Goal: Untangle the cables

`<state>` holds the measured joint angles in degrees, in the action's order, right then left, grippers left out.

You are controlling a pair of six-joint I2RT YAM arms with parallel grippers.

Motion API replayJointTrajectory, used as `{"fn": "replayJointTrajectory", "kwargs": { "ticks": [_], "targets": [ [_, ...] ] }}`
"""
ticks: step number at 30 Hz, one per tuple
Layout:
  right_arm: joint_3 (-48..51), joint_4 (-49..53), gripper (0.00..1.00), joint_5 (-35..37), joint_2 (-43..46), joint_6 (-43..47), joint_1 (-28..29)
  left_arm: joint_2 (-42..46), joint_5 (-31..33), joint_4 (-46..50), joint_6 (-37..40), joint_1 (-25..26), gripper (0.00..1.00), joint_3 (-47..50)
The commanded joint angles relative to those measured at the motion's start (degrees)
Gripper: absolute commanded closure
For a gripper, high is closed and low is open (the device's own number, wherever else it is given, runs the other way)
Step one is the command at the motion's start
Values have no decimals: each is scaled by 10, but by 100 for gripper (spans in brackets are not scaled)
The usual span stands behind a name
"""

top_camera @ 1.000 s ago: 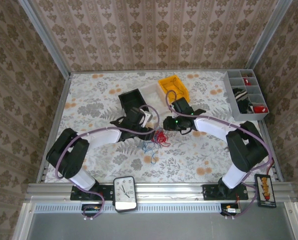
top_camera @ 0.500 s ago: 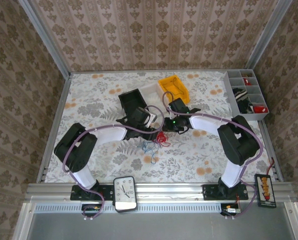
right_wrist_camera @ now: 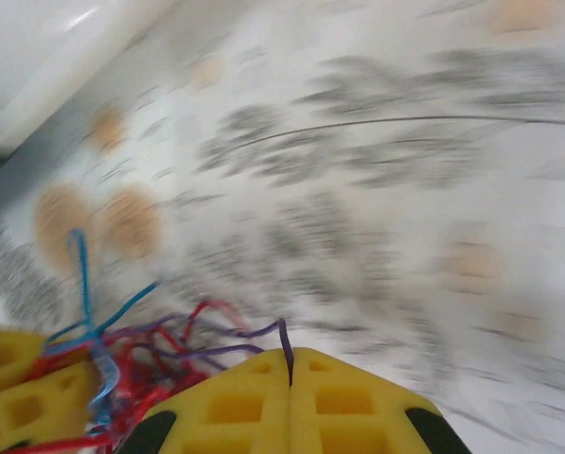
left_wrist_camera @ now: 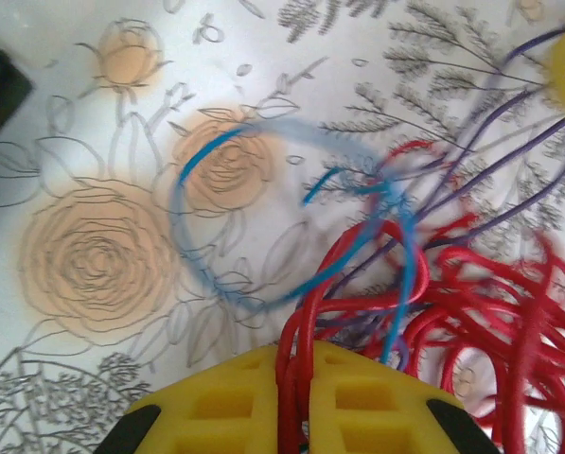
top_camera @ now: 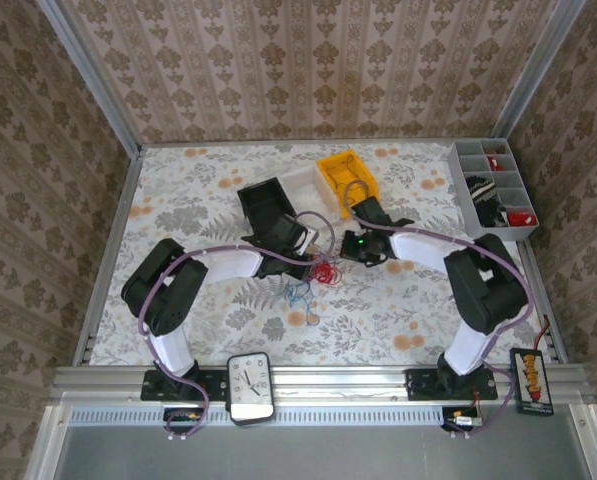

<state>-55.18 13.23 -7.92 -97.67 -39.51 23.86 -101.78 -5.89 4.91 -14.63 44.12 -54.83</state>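
The cables (top_camera: 320, 273) lie as one small tangle of red, blue and purple wire at the middle of the flowered table. In the left wrist view my left gripper (left_wrist_camera: 301, 357) is shut, with red cable (left_wrist_camera: 452, 293) strands pinched between its yellow fingers. A blue cable (left_wrist_camera: 189, 180) loops out to the left of it. In the right wrist view my right gripper (right_wrist_camera: 290, 357) is shut on a thin purple cable (right_wrist_camera: 259, 331) at the tangle's right edge. The left gripper's fingers (right_wrist_camera: 8, 378) show beside the red wires. From above, both grippers meet over the tangle, left gripper (top_camera: 314, 262) and right gripper (top_camera: 342, 256).
A black bin (top_camera: 266, 203), a white bin (top_camera: 304, 183) and a yellow bin (top_camera: 348, 174) stand just behind the grippers. A grey divided tray (top_camera: 491, 190) sits at the back right. A timer (top_camera: 250, 385) rests on the front rail.
Both grippers have gone from partly open to shut, the left on red strands and the right on the purple wire. The left arm's elbow swung right; the tangle shifted slightly.
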Motion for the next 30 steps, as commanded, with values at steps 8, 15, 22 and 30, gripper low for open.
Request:
{"fn": "replayJointTrajectory", "kwargs": {
  "ticks": [8, 15, 22, 30],
  "targets": [
    [115, -9, 100, 87, 117, -210, -191, -6, 92, 56, -31, -4, 100, 12],
    [98, 31, 100, 125, 171, -140, -242, 10, 147, 72, -53, -20, 100, 31],
    [75, 62, 100, 144, 215, -98, -328, 33, 106, 44, -58, -50, 99, 64],
    [51, 71, 100, 152, 237, -91, -430, 40, 102, 48, -49, -66, 87, 70]
  ]
}}
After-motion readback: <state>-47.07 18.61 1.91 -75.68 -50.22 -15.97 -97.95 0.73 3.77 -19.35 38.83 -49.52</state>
